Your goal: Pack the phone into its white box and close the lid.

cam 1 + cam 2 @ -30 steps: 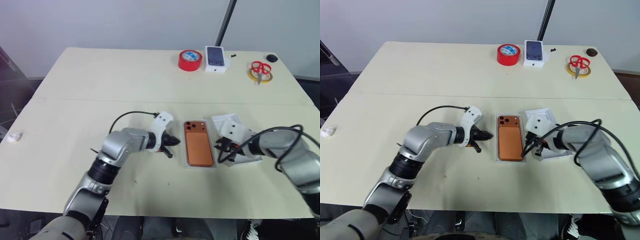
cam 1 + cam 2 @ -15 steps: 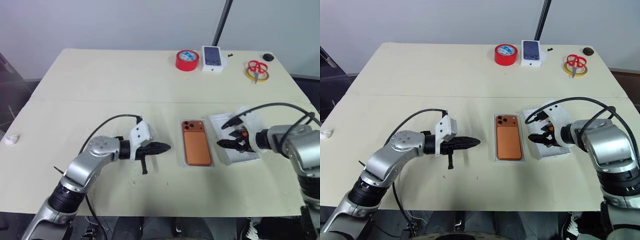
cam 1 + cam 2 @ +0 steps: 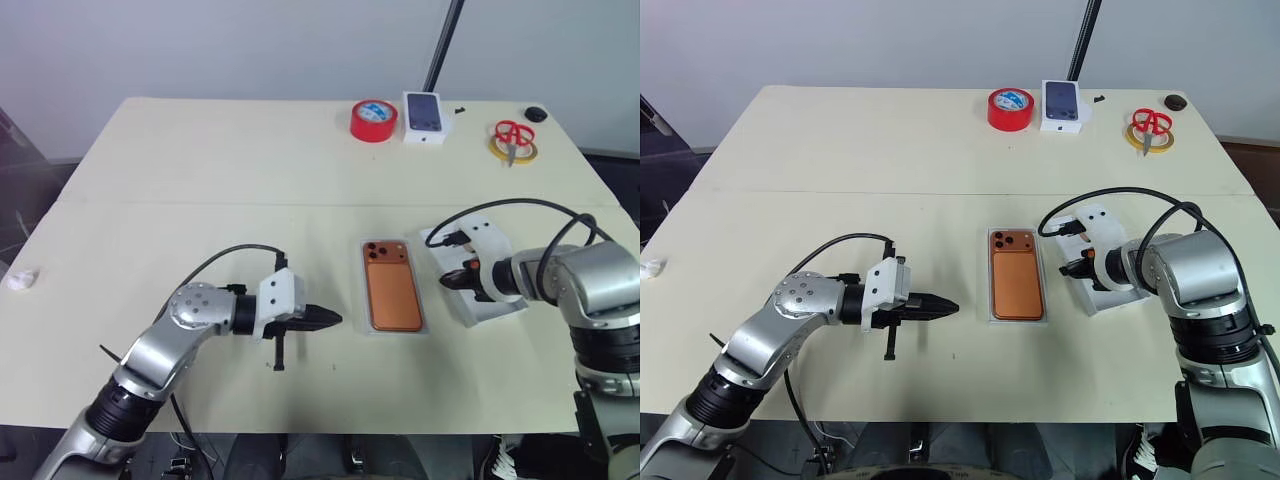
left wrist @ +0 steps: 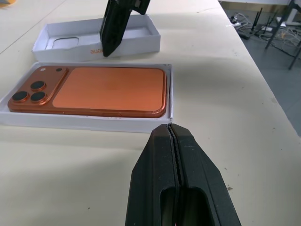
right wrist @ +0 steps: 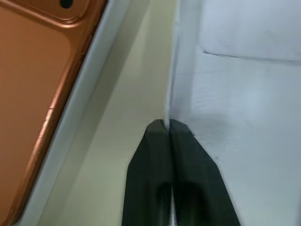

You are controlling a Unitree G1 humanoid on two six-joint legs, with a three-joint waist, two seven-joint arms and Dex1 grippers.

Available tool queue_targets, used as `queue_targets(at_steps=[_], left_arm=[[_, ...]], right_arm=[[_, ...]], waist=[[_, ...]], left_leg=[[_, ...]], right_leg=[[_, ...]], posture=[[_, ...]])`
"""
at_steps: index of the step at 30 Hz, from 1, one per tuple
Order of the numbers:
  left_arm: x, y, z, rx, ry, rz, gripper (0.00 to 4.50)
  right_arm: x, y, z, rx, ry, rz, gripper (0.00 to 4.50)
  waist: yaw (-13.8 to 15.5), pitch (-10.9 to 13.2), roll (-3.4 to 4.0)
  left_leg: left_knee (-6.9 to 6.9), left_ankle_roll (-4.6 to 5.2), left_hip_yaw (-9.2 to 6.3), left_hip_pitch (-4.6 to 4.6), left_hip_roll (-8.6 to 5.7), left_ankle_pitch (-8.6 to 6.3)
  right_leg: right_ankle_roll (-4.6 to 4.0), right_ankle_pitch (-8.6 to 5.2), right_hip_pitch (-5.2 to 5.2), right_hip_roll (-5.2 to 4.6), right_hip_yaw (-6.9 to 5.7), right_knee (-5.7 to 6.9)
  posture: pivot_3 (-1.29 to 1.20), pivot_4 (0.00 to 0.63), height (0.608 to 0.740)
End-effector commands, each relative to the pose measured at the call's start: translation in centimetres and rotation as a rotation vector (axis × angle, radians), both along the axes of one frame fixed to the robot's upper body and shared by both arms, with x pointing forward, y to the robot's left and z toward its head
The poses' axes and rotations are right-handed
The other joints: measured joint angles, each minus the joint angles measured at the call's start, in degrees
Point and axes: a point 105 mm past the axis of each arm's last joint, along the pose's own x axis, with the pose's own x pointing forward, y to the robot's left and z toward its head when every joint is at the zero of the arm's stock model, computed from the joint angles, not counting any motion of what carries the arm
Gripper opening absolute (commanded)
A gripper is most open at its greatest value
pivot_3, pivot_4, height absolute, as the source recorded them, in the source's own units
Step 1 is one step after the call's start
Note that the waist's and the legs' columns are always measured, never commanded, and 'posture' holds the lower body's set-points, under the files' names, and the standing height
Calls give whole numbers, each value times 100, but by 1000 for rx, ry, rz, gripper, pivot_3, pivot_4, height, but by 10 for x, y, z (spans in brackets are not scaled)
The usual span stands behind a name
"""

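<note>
Now: phone (image 3: 393, 297) already face-down inside white box (image 3: 427, 322), long axis running away from robot; lid (image 3: 495, 308) just beside it on right, near wall pinched by shut right gripper (image 5: 167, 126); left gripper (image 4: 172, 134) closed, empty, farther off.

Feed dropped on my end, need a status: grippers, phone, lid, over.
Left gripper shut, empty, short of the white box. Right gripper shut on the lid wall. Phone already in the box, lid still off beside it. Nothing in the way.
</note>
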Motion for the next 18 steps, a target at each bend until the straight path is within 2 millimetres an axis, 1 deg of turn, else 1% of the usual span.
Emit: queue_targets(at_steps=[1, 2, 4, 6, 8, 9, 12, 14, 16, 18], left_arm=[[4, 6, 6, -25, -32, 42, 0], [6, 8, 7, -32, -34, 62, 0], [15, 15, 9, -58, -34, 134, 0], [28, 28, 13, -92, -35, 237, 0], [41, 42, 16, -116, -39, 334, 0], [46, 48, 17, -125, -40, 372, 0], [61, 66, 22, -150, -49, 472, 0], [68, 73, 24, -156, -58, 504, 0], [72, 76, 26, -157, -68, 514, 0], [75, 76, 29, -161, -72, 516, 0]], right_arm=[[8, 0, 24, 72, -72, -18, 58], [10, -1, 31, 100, -92, -26, 58], [18, 0, 53, 191, -144, -38, 58], [24, 4, 79, 304, -195, -20, 58], [25, 15, 98, 433, -212, 29, 58], [24, 22, 104, 490, -207, 59, 58], [17, 53, 115, 689, -144, 179, 58], [10, 76, 119, 792, -115, 225, 58], [5, 96, 116, 888, -77, 209, 58], [7, 111, 111, 938, -73, 167, 58]], waist=[[-3, 0, 0], [-11, 0, 0], [-30, 1, 3], [-28, 2, 5], [-21, 2, 4], [-18, 2, 4], [-17, 2, 4], [-24, 2, 4], [-21, 2, 3], [-26, 2, 3]], left_leg=[[0, 0, 0, 0, 0, 0], [0, 1, -1, 0, 1, 0], [0, 2, 0, 1, 3, -1], [0, 2, 1, 2, 5, -1], [-1, 3, 0, 2, 7, -1], [-1, 5, 0, 1, 8, -2], [-1, 10, 1, -2, 14, -5], [1, 10, 4, -2, 15, -5], [3, 10, 6, -7, 17, -5], [5, 11, 2, -15, 18, -5]], right_leg=[[0, 0, 0, 1, 0, 0], [0, 0, 0, 1, 0, 0], [0, 0, 0, 1, 0, 0], [0, 0, -1, 2, 1, 2], [0, 0, -1, 2, 0, 3], [0, 0, -1, 2, 0, 1], [0, 0, -1, 1, -1, -1], [1, 1, -1, 0, 0, 1], [1, 1, -3, -2, 0, 2], [2, 1, -5, -2, -4, -1]], posture=[[0, 150, 725], [0, 150, 725], [0, 150, 725], [0, 150, 725], [0, 150, 725], [0, 150, 725], [0, 150, 725], [0, 150, 725], [0, 150, 725], [0, 150, 725]])
